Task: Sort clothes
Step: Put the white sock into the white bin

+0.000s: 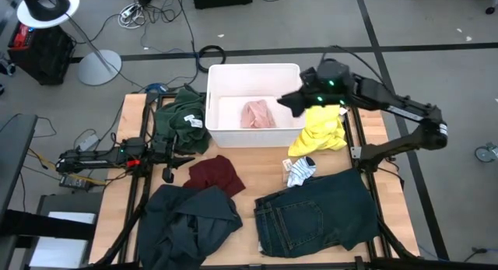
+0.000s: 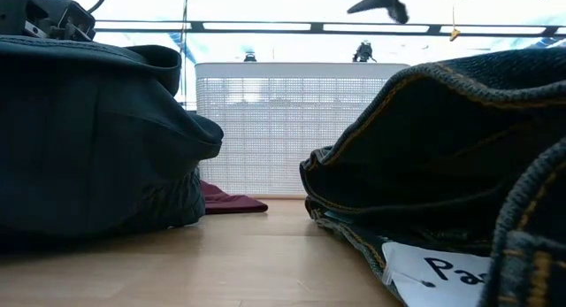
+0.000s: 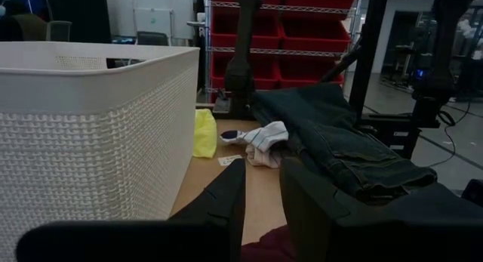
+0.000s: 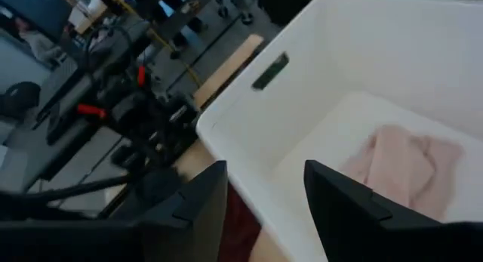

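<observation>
A white tub [image 1: 253, 105] stands at the table's far middle with a pink piece [image 1: 257, 114] lying on its floor. My right gripper [image 1: 289, 104] hovers open and empty over the tub's right side; its wrist view [image 4: 260, 194] looks down on the rim and the pink piece [image 4: 400, 164]. My left gripper [image 1: 180, 163] waits well above the table at the left, open and empty, beside the maroon piece [image 1: 214, 174]. A green top [image 1: 179, 122], dark jacket [image 1: 191, 219], jeans [image 1: 319, 212], yellow piece [image 1: 323, 130] and pale socks [image 1: 299, 170] lie on the table.
The green top leans against the tub's left wall and the yellow piece lies by its right corner. In the low view the jacket [image 2: 88, 139] and jeans [image 2: 442, 157] bulk up on either side of bare wood near the front edge. A paper tag [image 2: 442, 272] lies by the jeans.
</observation>
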`<state>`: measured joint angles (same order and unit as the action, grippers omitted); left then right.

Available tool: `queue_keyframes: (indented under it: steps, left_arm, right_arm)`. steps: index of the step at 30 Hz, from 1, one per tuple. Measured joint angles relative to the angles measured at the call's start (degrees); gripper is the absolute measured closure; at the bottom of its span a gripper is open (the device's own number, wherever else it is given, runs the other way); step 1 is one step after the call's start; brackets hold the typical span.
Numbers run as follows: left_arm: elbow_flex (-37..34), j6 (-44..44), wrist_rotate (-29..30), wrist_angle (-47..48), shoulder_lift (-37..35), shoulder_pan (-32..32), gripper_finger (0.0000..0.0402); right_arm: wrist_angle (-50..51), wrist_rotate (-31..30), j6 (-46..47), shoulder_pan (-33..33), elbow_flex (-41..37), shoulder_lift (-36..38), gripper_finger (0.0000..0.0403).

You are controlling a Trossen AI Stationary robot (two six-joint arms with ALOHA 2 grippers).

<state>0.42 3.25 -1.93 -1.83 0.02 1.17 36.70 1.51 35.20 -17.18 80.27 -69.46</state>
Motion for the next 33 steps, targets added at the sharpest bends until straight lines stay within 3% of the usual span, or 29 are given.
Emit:
queue_keyframes:
  steps: [8,14,21,28,33]
  left_arm:
    - [0.0,0.0,0.0,0.0,0.0,0.0,0.0312]
    - [0.0,0.0,0.0,0.0,0.0,0.0,0.0312]
    - [0.0,0.0,0.0,0.0,0.0,0.0,0.0312]
    - [0.0,0.0,0.0,0.0,0.0,0.0,0.0312]
    - [0.0,0.0,0.0,0.0,0.0,0.0,0.0312]
  right_arm:
    - [17.4,-11.8,11.0,15.4,0.0,3.3,0.0226]
    - [26.8,-15.1,20.7,23.4,0.0,2.3,0.0226]
    - [36.4,-8.9,28.6,25.3,-1.2,-0.7,0.0230]
    - [27.5,-1.1,25.1,25.3,-10.3,-3.0,0.0240]
    - [19.4,0.3,26.5,25.7,-17.9,-3.6,0.0239]
